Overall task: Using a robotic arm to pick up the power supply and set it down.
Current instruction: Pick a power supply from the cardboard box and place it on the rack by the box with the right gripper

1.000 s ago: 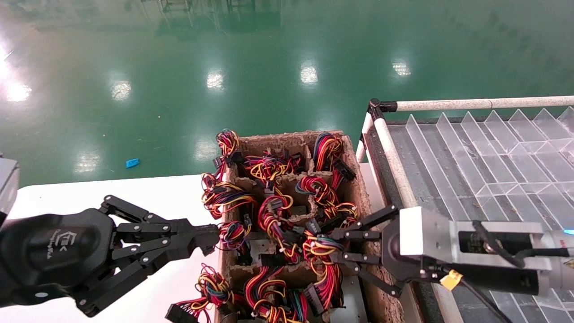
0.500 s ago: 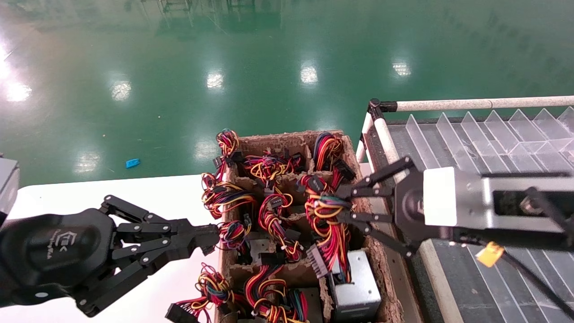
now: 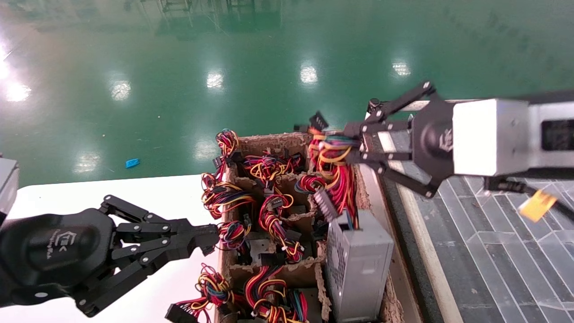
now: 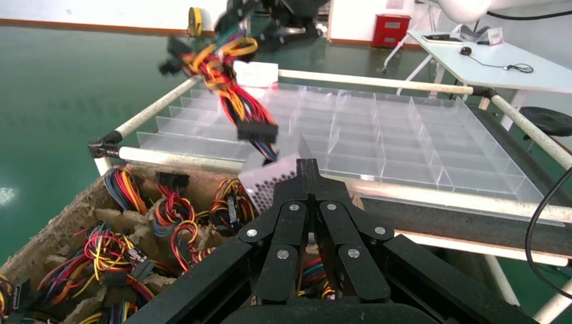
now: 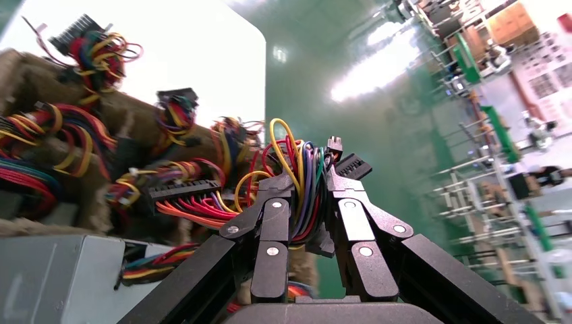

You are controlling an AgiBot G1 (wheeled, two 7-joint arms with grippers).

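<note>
The power supply (image 3: 358,264), a grey metal box with a perforated side, hangs tilted from its wire bundle (image 3: 334,166) above the right side of the cardboard tray (image 3: 278,140). My right gripper (image 3: 354,143) is shut on that bundle of red, yellow and purple wires, well above the tray. The right wrist view shows the wires pinched between the fingers (image 5: 273,196) of the right gripper (image 5: 309,182), with the grey box (image 5: 54,277) below. My left gripper (image 3: 210,237) is shut on nothing beside the tray's left wall. In the left wrist view the left gripper (image 4: 307,169) points towards the vented box (image 4: 270,182).
The cardboard tray holds several other supplies with tangled coloured wires (image 3: 269,211). A clear plastic divider tray (image 3: 493,233) with a white tube frame (image 3: 453,104) lies to the right. A white table (image 3: 134,193) is under the left arm. Green floor lies beyond.
My right gripper has risen and moved away from me with the wire bundle. The power supply has come up out of its tray slot and now hangs. The left arm has not moved.
</note>
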